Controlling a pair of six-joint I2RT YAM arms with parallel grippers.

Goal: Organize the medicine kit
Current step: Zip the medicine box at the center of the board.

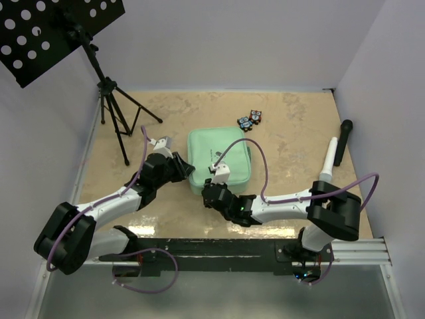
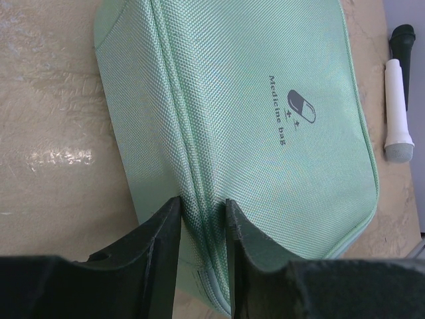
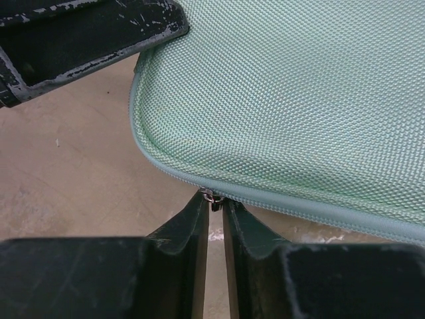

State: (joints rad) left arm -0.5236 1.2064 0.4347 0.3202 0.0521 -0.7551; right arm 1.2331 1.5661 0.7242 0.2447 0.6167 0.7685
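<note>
The medicine kit (image 1: 220,159) is a mint-green zip case lying closed and flat on the tan table, with its "Medicine bag" mark (image 2: 292,113) facing up. My left gripper (image 1: 188,167) is at the case's left edge. In the left wrist view its jaws (image 2: 202,209) are shut on a raised ridge of the kit's fabric (image 2: 265,80) along the zip seam. My right gripper (image 1: 211,189) is at the near edge. Its narrow jaws (image 3: 214,203) pinch the small metal zipper pull (image 3: 212,197) under the kit's rim (image 3: 299,100). A left fingertip (image 3: 86,33) shows at the top left.
A black microphone and a white microphone (image 1: 337,149) lie at the right, also seen in the left wrist view. Two small owl figures (image 1: 251,119) sit behind the kit. A tripod stand (image 1: 113,113) with a perforated black tray (image 1: 46,33) fills the back left. White walls surround the table.
</note>
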